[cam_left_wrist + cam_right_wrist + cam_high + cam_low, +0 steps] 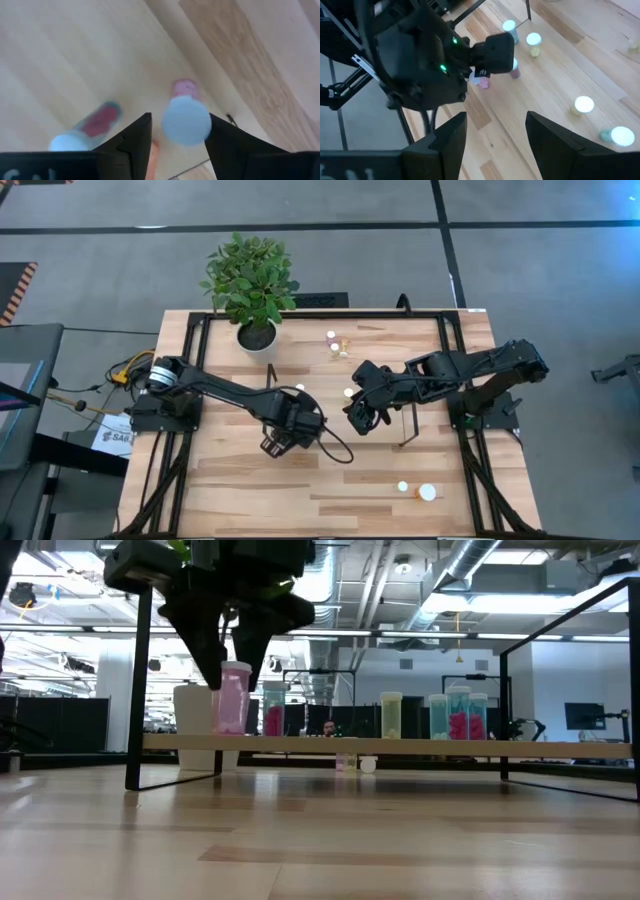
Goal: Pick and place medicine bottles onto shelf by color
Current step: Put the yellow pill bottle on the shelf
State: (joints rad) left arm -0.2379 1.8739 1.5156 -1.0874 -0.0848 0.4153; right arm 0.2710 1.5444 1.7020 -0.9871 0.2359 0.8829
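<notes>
Nearest stood the pink bottle at the shelf end, left gripper fingers parted, releasing; it should lift straight clear; right gripper waited agape.

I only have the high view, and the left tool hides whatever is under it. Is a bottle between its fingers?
Observer: Yes. In the left wrist view a white-capped pink bottle sits between the left tool's fingers, with a gap on one side.
Operator: Is it resting on anything?
Observer: The low view shows it standing upright on the shelf.
Operator: Anything else up there?
Observer: Farther along the board, a yellow bottle and teal bottles stand upright.
</notes>
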